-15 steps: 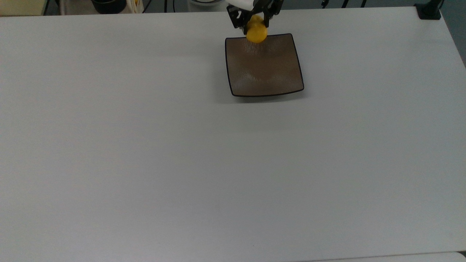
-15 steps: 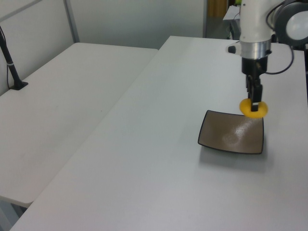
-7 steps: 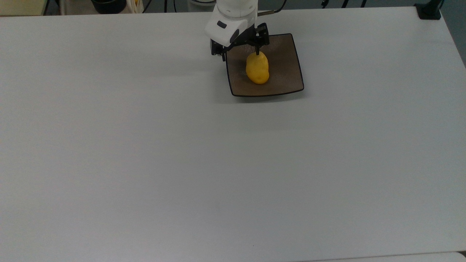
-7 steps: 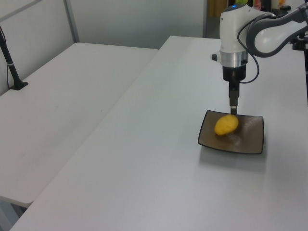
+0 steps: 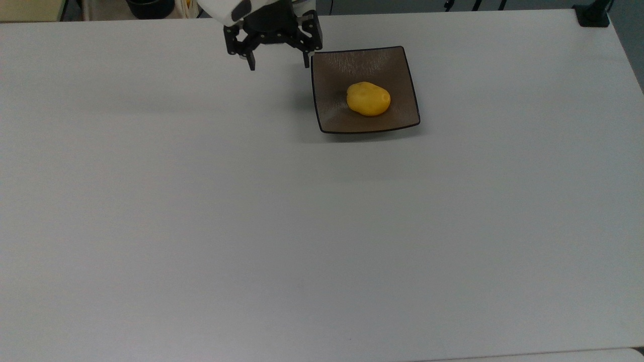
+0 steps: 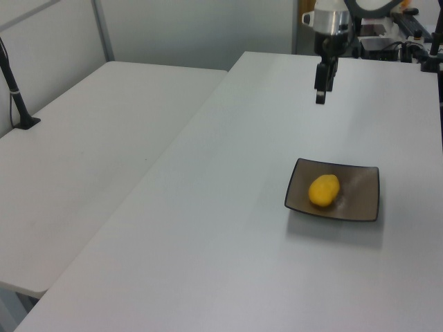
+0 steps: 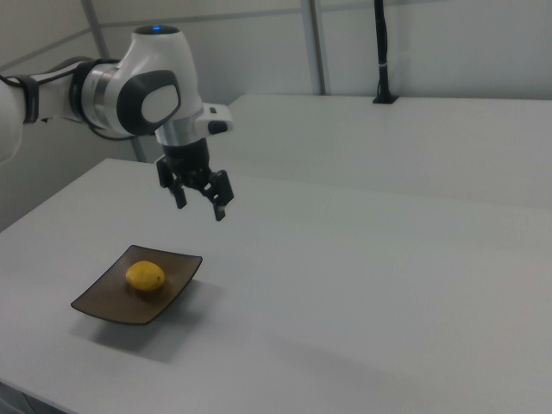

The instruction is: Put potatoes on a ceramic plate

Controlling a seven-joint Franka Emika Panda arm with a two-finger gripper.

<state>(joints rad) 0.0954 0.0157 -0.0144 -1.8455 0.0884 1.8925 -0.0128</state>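
Table (image 5: 201,226) mostly bare. Plate (image 5: 397,70) flat near the top view's upper edge, potato (image 5: 369,98) lying on its side mid-plate, settled. Gripper (image 5: 277,63) raised off the plate's corner, fingers apart, empty. Looks done.

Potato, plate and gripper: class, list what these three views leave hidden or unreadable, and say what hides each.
1. The potato: its underside, hidden by its own body in all views.
2. The ceramic plate: the glaze under the potato, covered by it.
3. The gripper, open above the table: in the left view one finger hides the other.
4. The arm: cut off by the top view's upper edge.
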